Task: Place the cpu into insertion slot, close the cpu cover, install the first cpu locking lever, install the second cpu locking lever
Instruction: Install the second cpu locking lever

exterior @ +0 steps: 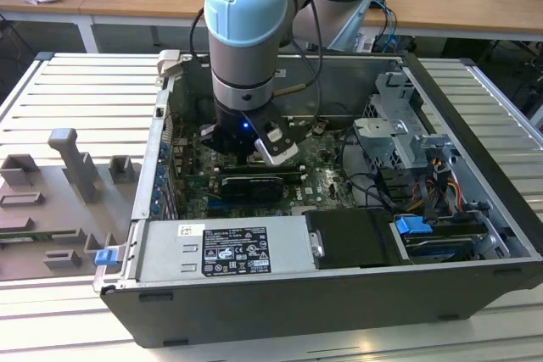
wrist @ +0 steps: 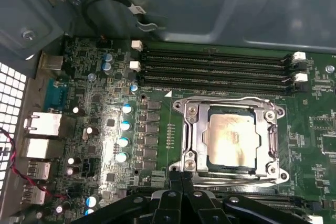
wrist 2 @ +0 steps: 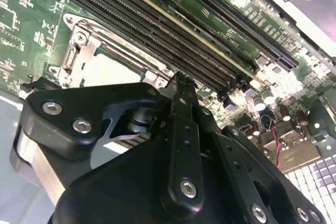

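The cpu [wrist: 231, 139] lies flat in the insertion slot [wrist: 281, 109] on the green board, its pale metal face up. The silvery cpu cover [wrist: 191, 129] is folded down around it, framing the chip. My gripper [wrist: 181, 178] hangs just above the board at one edge of the socket, near a corner, fingers pressed together with nothing between them. In the second wrist view the black fingers [wrist 2: 181, 108] stand in front of the cpu [wrist 2: 113, 69] and the cover [wrist 2: 84, 48]. In the exterior view the arm [exterior: 242, 31] reaches down into the open computer case.
Long black memory slots [wrist: 215, 69] run beside the socket. A black expansion card [exterior: 252, 184], a drive cage [exterior: 399, 133] and a power supply [exterior: 225, 247] crowd the case, and its steel walls [exterior: 161, 150] close in around the board. Loose cables [exterior: 373, 188] lie toward the exterior view's right.
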Tool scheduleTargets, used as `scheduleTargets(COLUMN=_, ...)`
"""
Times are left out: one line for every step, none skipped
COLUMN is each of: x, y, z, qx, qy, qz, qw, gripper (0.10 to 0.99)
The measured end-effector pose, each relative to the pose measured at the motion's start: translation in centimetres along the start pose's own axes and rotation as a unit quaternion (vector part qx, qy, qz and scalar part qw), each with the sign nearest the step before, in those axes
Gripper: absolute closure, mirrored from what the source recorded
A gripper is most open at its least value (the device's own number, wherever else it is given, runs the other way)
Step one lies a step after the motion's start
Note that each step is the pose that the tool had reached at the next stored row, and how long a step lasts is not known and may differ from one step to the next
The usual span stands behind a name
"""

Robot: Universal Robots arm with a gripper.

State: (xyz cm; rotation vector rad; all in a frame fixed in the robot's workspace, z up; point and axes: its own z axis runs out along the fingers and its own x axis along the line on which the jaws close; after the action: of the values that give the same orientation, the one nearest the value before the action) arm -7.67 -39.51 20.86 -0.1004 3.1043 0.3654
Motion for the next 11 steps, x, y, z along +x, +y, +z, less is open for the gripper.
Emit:
scheduleTargets(x=0.02, y=-0.02, z=0.08, qx=-0.0005, qy=-0.0001, qz=0.000, qw=1.0000, gripper=0.980)
scheduleTargets(x=0.02, y=-0.03, z=0.17, qx=-0.0013, qy=-0.0002, qz=0.000, qw=1.0000, gripper=0.980)
scheduleTargets(x=0.03, y=-0.05, z=0.26, qx=-0.0020, qy=-0.0003, qz=0.000, qw=1.0000, gripper=0.980)
scheduleTargets(x=0.04, y=-0.10, z=0.43, qx=-0.0032, qy=-0.0003, qz=0.000, qw=1.0000, gripper=0.980)
scheduleTargets(x=0.07, y=-0.13, z=0.54, qx=-0.0046, qy=-0.0005, qz=-0.001, qw=1.0000, gripper=0.980)
scheduleTargets(x=0.12, y=-0.14, z=0.62, qx=-0.0062, qy=-0.0006, qz=-0.001, qw=1.0000, gripper=0.980)
scheduleTargets(x=0.18, y=-0.15, z=0.67, qx=-0.0077, qy=-0.0008, qz=-0.001, qw=1.0000, gripper=0.980)
scheduleTargets(x=0.22, y=-0.16, z=0.72, qx=-0.0092, qy=-0.0009, qz=-0.001, qw=1.0000, gripper=0.980)
scheduleTargets(x=0.23, y=-0.16, z=0.78, qx=-0.0105, qy=-0.0010, qz=-0.001, qw=0.9999, gripper=0.980)
scheduleTargets(x=0.23, y=-0.14, z=0.85, qx=-0.0119, qy=-0.0010, qz=-0.001, qw=0.9999, gripper=0.980)
scheduleTargets(x=0.22, y=-0.13, z=0.90, qx=-0.0129, qy=-0.0011, qz=-0.001, qw=0.9999, gripper=0.980)
